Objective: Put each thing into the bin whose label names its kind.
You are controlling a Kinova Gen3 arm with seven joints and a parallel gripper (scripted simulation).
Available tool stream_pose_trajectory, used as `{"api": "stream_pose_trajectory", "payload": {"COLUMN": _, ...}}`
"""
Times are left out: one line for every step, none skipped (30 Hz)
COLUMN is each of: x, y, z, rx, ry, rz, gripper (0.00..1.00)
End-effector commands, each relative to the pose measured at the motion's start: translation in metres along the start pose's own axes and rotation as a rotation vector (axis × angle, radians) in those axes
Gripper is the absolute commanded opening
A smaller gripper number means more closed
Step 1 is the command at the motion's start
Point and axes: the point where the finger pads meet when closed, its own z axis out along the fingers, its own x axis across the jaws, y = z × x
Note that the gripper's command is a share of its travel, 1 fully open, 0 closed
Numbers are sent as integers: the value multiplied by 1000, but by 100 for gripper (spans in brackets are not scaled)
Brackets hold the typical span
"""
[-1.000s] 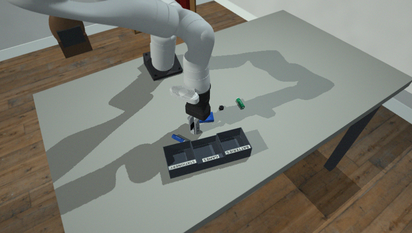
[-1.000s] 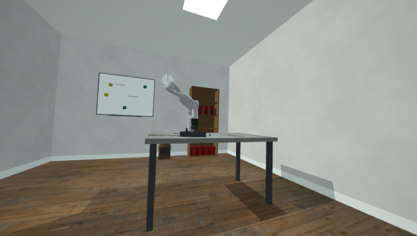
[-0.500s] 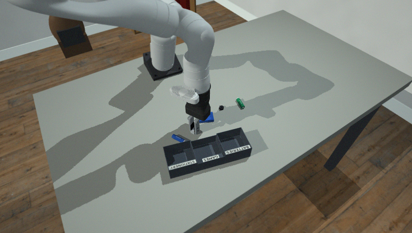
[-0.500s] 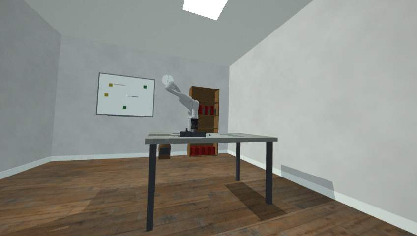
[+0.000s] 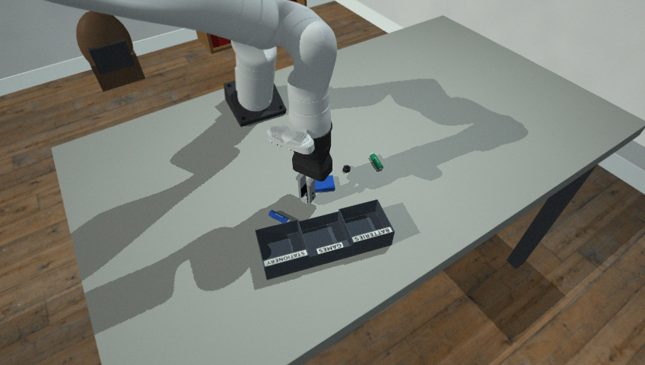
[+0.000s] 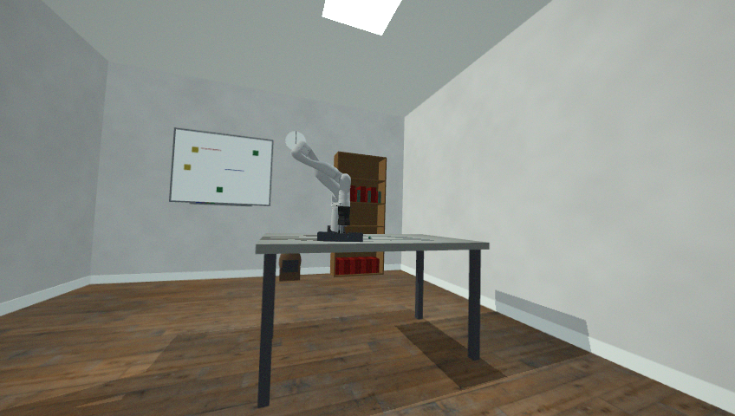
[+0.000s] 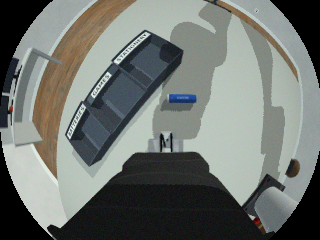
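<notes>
My gripper (image 5: 307, 199) (image 7: 166, 139) points down above the table behind the bins. It appears shut on a small silvery thing at its fingertips, mostly hidden by them. A blue cylinder with lettering (image 5: 278, 216) (image 7: 182, 98) lies behind the STATIONERY bin (image 5: 289, 265) (image 7: 131, 46). The GAMES bin (image 5: 332, 256) (image 7: 100, 84) is in the middle, the BATTERIES bin (image 5: 373, 244) (image 7: 76, 121) at the other end. A flat blue box (image 5: 325, 183), a small black thing (image 5: 346, 168) and a green cylinder (image 5: 376, 161) lie beyond the gripper. No things show inside the bins.
The bins stand joined in one dark row on the grey table (image 5: 475, 194). The arm's black base (image 5: 255, 112) is at the table's back. The arm's shadow falls across the blue cylinder and part of the STATIONERY bin.
</notes>
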Motion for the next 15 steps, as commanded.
{"api": "stream_pose_trajectory", "payload": {"x": 3, "y": -9, "z": -13, "rx": 18, "ry": 10, "rz": 7, "gripper": 32}}
{"api": "stream_pose_trajectory", "payload": {"x": 3, "y": -9, "z": -17, "rx": 17, "ry": 10, "rz": 7, "gripper": 32}}
{"api": "stream_pose_trajectory", "payload": {"x": 3, "y": -9, "z": -20, "rx": 17, "ry": 10, "rz": 7, "gripper": 32}}
{"api": "stream_pose_trajectory", "payload": {"x": 3, "y": -9, "z": -20, "rx": 17, "ry": 10, "rz": 7, "gripper": 32}}
{"api": "stream_pose_trajectory", "payload": {"x": 3, "y": -9, "z": -20, "rx": 17, "ry": 10, "rz": 7, "gripper": 32}}
{"api": "stream_pose_trajectory", "payload": {"x": 3, "y": -8, "z": -23, "rx": 16, "ry": 10, "rz": 8, "gripper": 32}}
{"api": "stream_pose_trajectory", "payload": {"x": 3, "y": -8, "z": -27, "rx": 16, "ry": 10, "rz": 7, "gripper": 32}}
{"api": "stream_pose_trajectory", "payload": {"x": 3, "y": -8, "z": -30, "rx": 16, "ry": 10, "rz": 7, "gripper": 32}}
{"api": "stream_pose_trajectory", "payload": {"x": 3, "y": -8, "z": -33, "rx": 15, "ry": 10, "rz": 8, "gripper": 32}}
{"api": "stream_pose_trajectory", "payload": {"x": 3, "y": -8, "z": -37, "rx": 15, "ry": 10, "rz": 8, "gripper": 32}}
{"api": "stream_pose_trajectory", "payload": {"x": 3, "y": -8, "z": -40, "rx": 14, "ry": 9, "rz": 8, "gripper": 32}}
{"api": "stream_pose_trajectory", "payload": {"x": 3, "y": -7, "z": -43, "rx": 13, "ry": 9, "rz": 8, "gripper": 32}}
{"api": "stream_pose_trajectory", "payload": {"x": 3, "y": -7, "z": -43, "rx": 12, "ry": 9, "rz": 9, "gripper": 32}}
{"api": "stream_pose_trajectory", "payload": {"x": 3, "y": -7, "z": -43, "rx": 12, "ry": 9, "rz": 9, "gripper": 32}}
{"api": "stream_pose_trajectory", "payload": {"x": 3, "y": -7, "z": -43, "rx": 12, "ry": 9, "rz": 9, "gripper": 32}}
